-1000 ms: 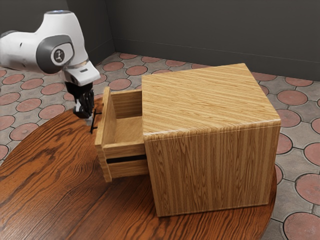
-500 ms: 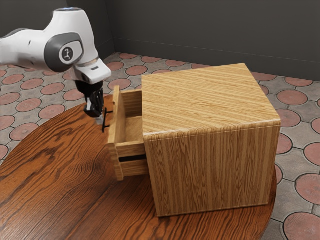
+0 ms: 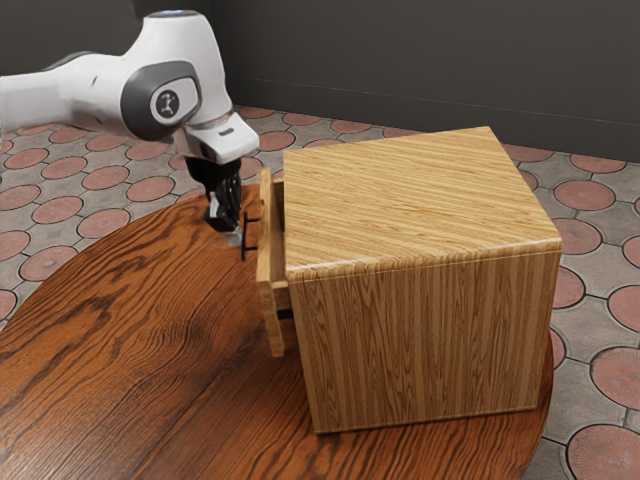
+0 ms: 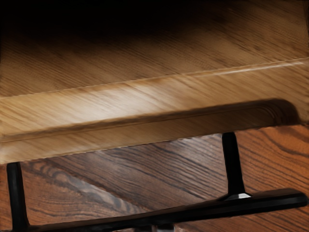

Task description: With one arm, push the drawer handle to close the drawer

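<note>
Drawer (image 3: pixel 266 250) sat partly open; gripper (image 3: pixel 235 240) at black handle (image 4: pixel 193 211), couldn't tell whether open or closed. Arm (image 3: pixel 190 50) bore round logo (image 3: pixel 168 103).

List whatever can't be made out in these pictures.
- Interior of the drawer: exterior view, mostly hidden by its front and the cabinet.
- Base of the arm: cut off by the exterior view's left edge.
- One end of the handle: cut off by the wrist view's lower edge.
- Whether the tool touches it: exterior view, too small.
</note>
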Action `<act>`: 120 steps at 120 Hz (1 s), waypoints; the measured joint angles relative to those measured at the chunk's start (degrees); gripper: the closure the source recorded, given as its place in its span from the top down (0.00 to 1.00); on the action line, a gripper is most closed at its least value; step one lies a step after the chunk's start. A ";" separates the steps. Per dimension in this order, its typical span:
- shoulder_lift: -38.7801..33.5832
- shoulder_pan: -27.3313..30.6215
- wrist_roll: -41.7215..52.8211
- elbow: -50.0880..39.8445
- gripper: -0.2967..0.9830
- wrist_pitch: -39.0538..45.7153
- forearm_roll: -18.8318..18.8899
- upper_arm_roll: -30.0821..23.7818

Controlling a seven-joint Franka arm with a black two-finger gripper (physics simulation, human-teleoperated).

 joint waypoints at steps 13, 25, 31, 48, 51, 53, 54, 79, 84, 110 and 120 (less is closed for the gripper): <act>1.20 -0.43 -0.81 0.97 0.15 0.01 0.06 -0.57; 2.14 -0.98 -1.46 2.00 0.15 0.00 0.15 -0.67; 2.87 -1.24 -1.75 2.62 0.15 0.00 0.20 -0.67; 4.14 -1.31 -2.44 3.74 0.15 0.00 0.44 -0.67; 4.44 -1.32 -2.55 4.02 0.15 0.01 0.48 -0.65; 4.62 -1.31 -2.61 4.20 0.15 0.01 0.50 -0.66; 4.69 -1.31 -2.65 4.28 0.15 0.01 0.51 -0.66; 5.97 -1.77 -3.35 5.54 0.15 0.00 0.69 -0.61; 6.09 -1.96 -3.47 5.60 0.15 0.01 0.72 -0.60; 6.71 -2.20 -3.95 6.16 0.15 0.01 0.76 -0.59; 6.79 -2.23 -4.09 6.21 0.15 0.01 0.79 -0.58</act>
